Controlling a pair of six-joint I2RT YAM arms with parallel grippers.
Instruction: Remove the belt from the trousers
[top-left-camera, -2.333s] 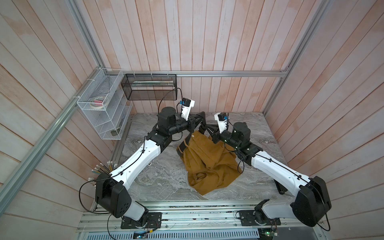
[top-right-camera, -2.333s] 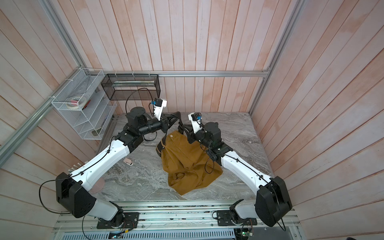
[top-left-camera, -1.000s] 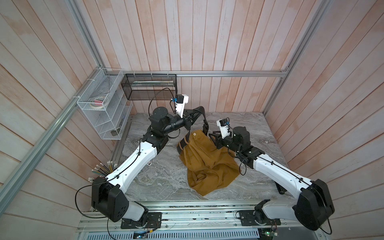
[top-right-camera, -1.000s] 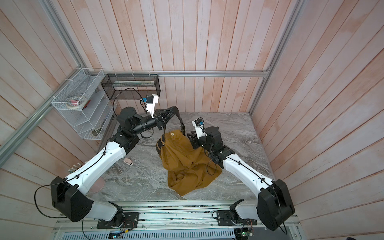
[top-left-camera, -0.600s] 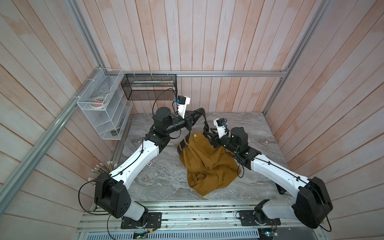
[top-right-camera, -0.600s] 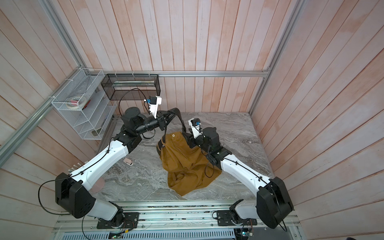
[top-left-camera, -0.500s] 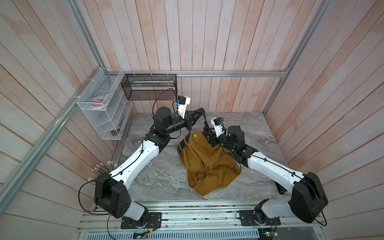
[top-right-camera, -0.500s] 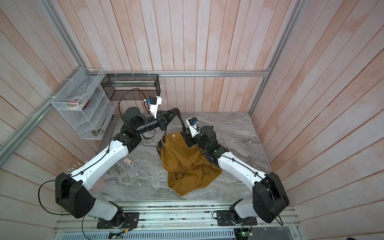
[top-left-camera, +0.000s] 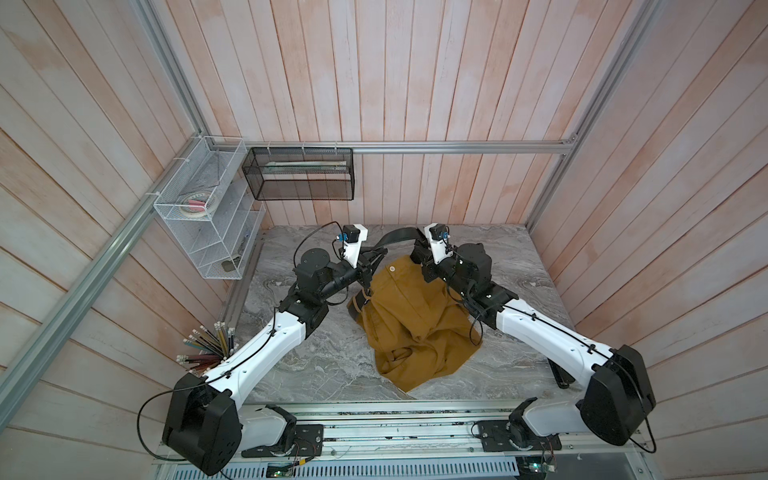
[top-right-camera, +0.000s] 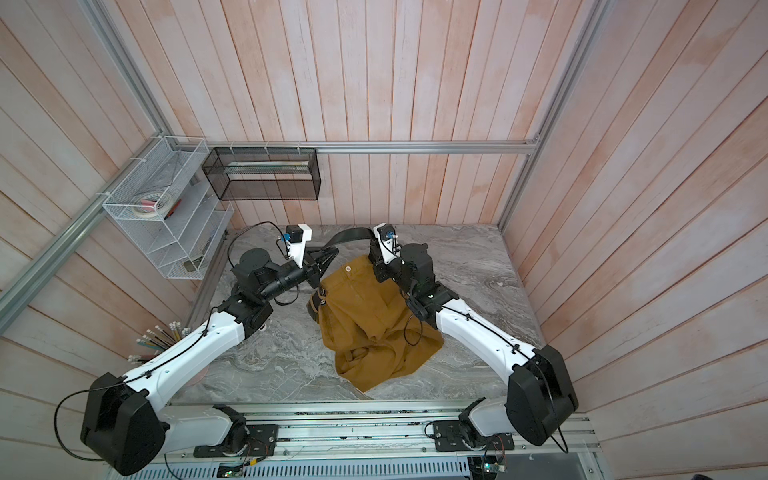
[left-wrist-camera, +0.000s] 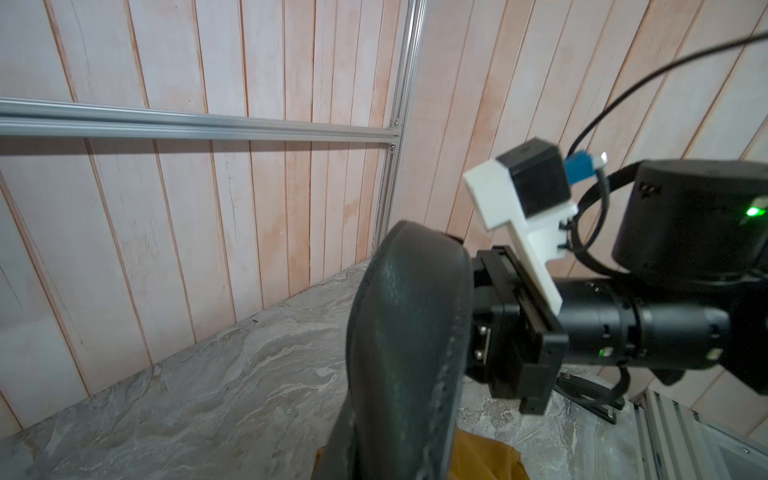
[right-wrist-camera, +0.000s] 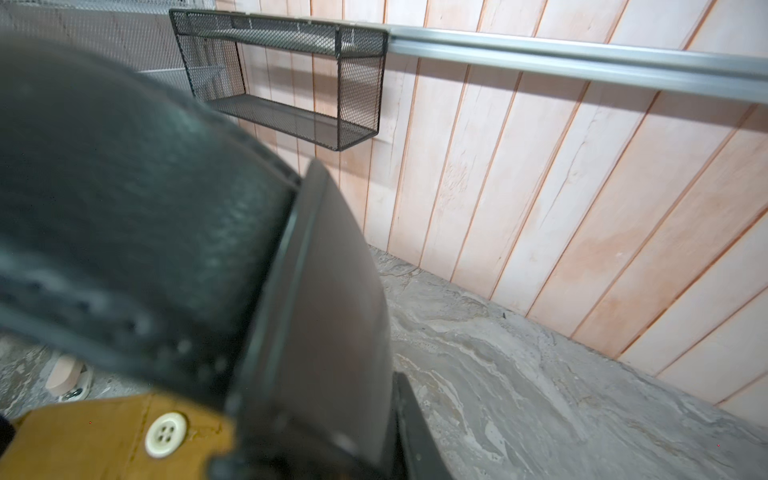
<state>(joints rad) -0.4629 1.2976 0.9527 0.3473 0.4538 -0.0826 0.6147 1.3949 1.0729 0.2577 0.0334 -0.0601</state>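
The mustard-brown trousers (top-left-camera: 415, 324) (top-right-camera: 365, 324) lie crumpled mid-table, waist toward the back wall and pale button (top-left-camera: 391, 269) (right-wrist-camera: 165, 434) showing. The black belt (top-left-camera: 397, 235) (top-right-camera: 347, 235) arches above the waist between both grippers. More of the belt shows dark at the waist's left side (top-left-camera: 356, 305). My left gripper (top-left-camera: 374, 258) (top-right-camera: 326, 254) has its fingers a little apart, open around the strap (left-wrist-camera: 407, 332). My right gripper (top-left-camera: 417, 253) (top-right-camera: 373, 254) is shut on the belt (right-wrist-camera: 145, 228), whose brown underside lies against one finger (right-wrist-camera: 411, 432).
A black mesh basket (top-left-camera: 299, 174) hangs on the back wall and a white wire rack (top-left-camera: 208, 216) on the left wall. Pencils (top-left-camera: 208, 345) stick up at the table's left edge. A short black bar (top-left-camera: 557, 374) lies by the right arm's base.
The right gripper moved to the belt's arch behind the waist and closed on it. The left gripper came down and nearer with the strap, and its fingers parted slightly.
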